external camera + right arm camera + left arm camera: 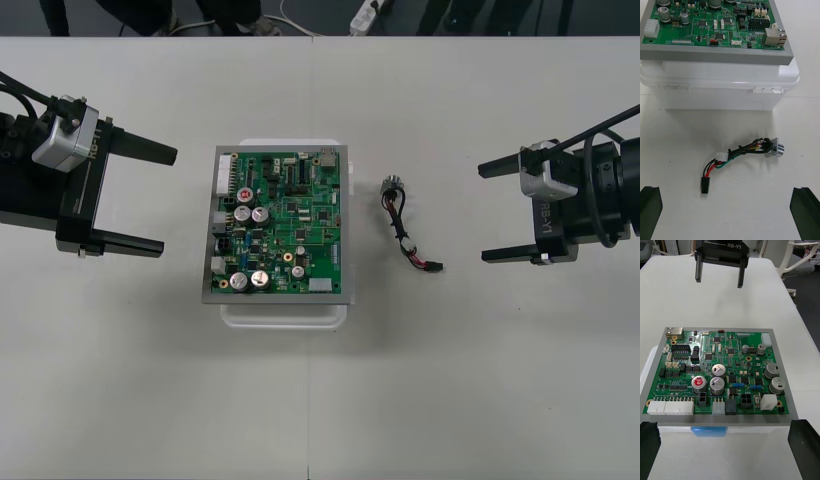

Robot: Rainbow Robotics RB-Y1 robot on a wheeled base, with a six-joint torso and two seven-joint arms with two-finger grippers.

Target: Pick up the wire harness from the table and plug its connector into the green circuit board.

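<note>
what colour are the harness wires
The wire harness has red, black and green wires, clearest in the right wrist view.

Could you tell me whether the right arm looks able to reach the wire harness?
Probably yes: the wire harness lies on bare table between the circuit board and the open right gripper, with nothing in the way.

black fingers (140, 148), silver camera blocks (66, 136)
</note>
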